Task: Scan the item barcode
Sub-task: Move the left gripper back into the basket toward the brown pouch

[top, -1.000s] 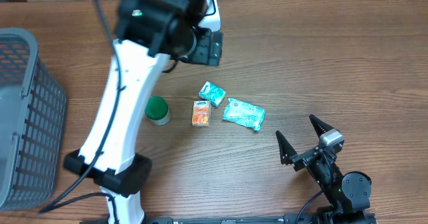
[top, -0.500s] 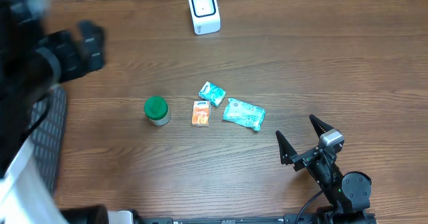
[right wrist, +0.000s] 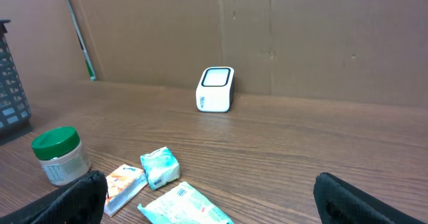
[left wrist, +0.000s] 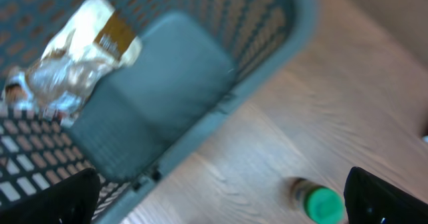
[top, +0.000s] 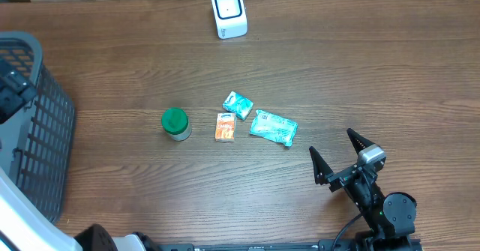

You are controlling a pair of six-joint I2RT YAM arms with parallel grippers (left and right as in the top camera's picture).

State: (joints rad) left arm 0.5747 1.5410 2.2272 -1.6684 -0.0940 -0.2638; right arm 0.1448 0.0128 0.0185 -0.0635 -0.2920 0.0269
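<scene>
Left fingers (left wrist: pixel 50 200) stand wide apart and hold nothing, poised above the grey mesh basket (top: pixel 45 131) at the left edge of the table (top: pixel 360 71). The wrist view is blurred, but it looks down into the basket at a crinkled silvery packet (left wrist: pixel 73 50) lying inside. Of that arm, the overhead view shows only a dark wrist part over the basket's rim and a white link at the near left corner.

Right fingers (top: pixel 318 165) are equally wide and empty. They sit low by the near edge, toward the right corner, with the arm folded down behind them, and point across the table toward its far edge.

Ahead of them, about mid-table, lie a large teal packet (top: pixel 273 126), a small teal packet (top: pixel 238 104) and an orange packet (top: pixel 225 126), close together. A green-lidded jar (top: pixel 175 124) stands upright a little apart on their left. The white scanner (top: pixel 229 11) stands at the middle of the far edge, well apart from all of them.
</scene>
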